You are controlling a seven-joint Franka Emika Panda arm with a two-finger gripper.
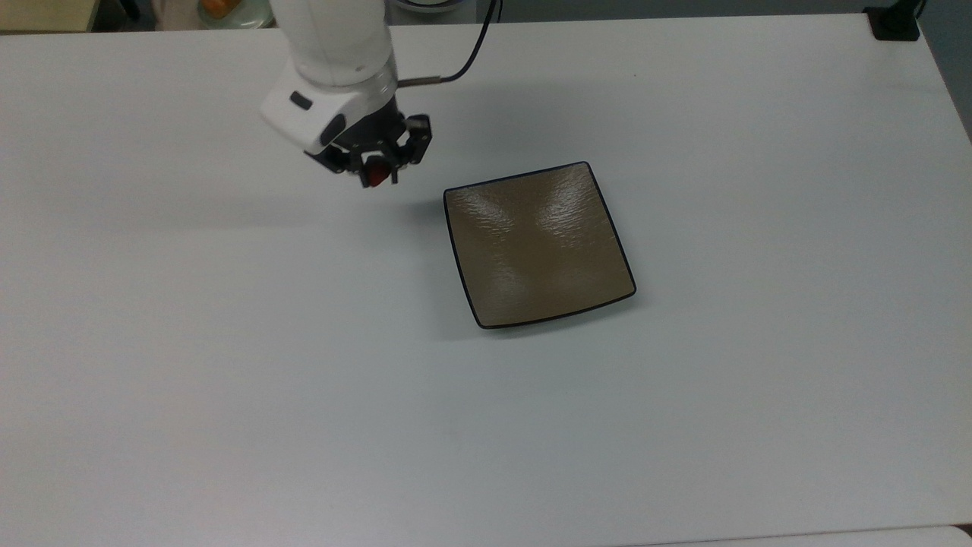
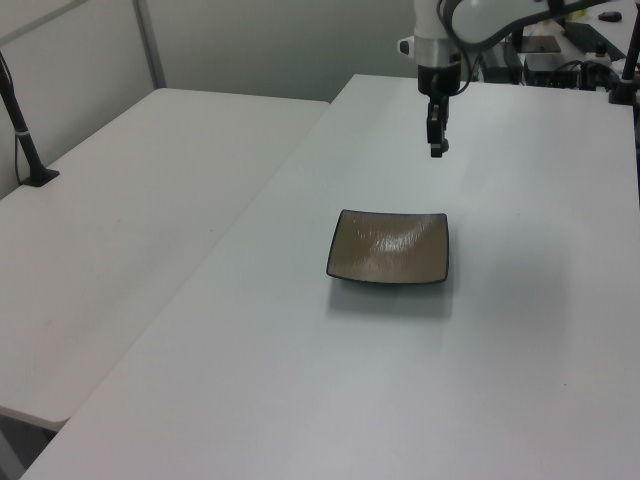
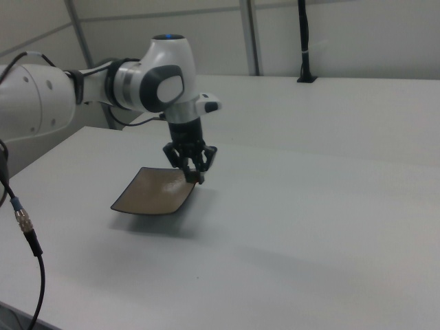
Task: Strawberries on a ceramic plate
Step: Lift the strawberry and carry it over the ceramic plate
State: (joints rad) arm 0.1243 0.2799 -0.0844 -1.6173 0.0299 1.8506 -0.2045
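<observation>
Aloft, the gripper (image 1: 377, 169) pinches the strawberry (image 1: 375, 176) between its fingertips, red fruit showing just under the jaws, well clear of the table (image 1: 228, 365). The ceramic plate (image 1: 538, 245) lies flat and empty, off to the gripper's side and below it: toward the top view's right and lower edge, its nearest corner close by. My read: next move is a short sideways carry over that corner toward plate centre, then down. Carried height looks ample to clear the rim.
</observation>
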